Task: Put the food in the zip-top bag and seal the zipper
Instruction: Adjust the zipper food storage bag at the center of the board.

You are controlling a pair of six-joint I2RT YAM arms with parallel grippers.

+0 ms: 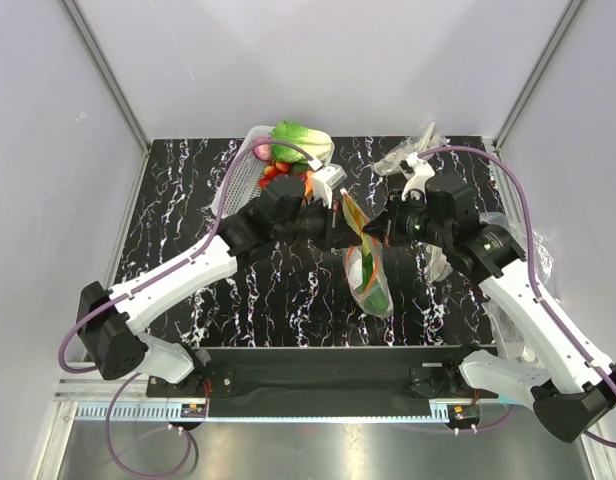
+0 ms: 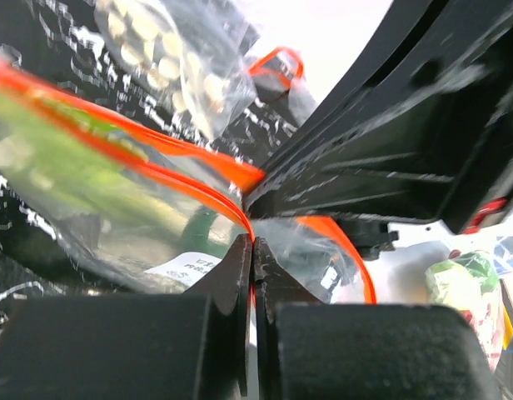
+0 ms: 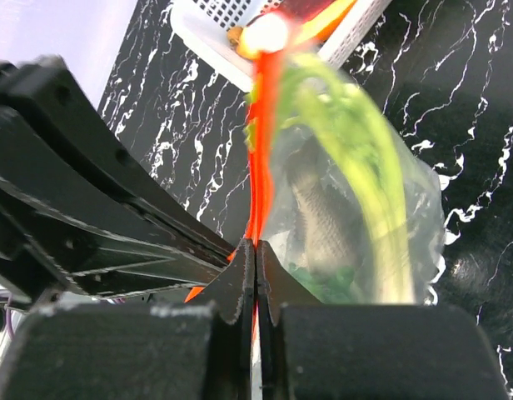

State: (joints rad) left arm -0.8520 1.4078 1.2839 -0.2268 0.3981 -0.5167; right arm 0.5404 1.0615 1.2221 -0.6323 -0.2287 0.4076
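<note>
The zip-top bag point(image 1: 369, 278) hangs between my two grippers above the middle of the table, its red-orange zipper point(image 1: 350, 216) running between them. Inside it are the leek point(image 3: 365, 150), a pale root point(image 3: 319, 218) and green pieces point(image 3: 325, 282). My left gripper point(image 1: 337, 211) is shut on one lip of the bag's opening, with the bag's white label point(image 2: 186, 267) just behind the jaws. My right gripper point(image 1: 377, 237) is shut on the opposite lip. The two grippers' fingers stand close together.
A white basket point(image 1: 237, 182) at the back holds the leafy cabbage point(image 1: 293, 140) and small red pieces. Wrinkly clear bags lie at the back right point(image 1: 406, 157) and along the right edge point(image 1: 510, 300). One bag holds pale round pieces point(image 2: 169, 58).
</note>
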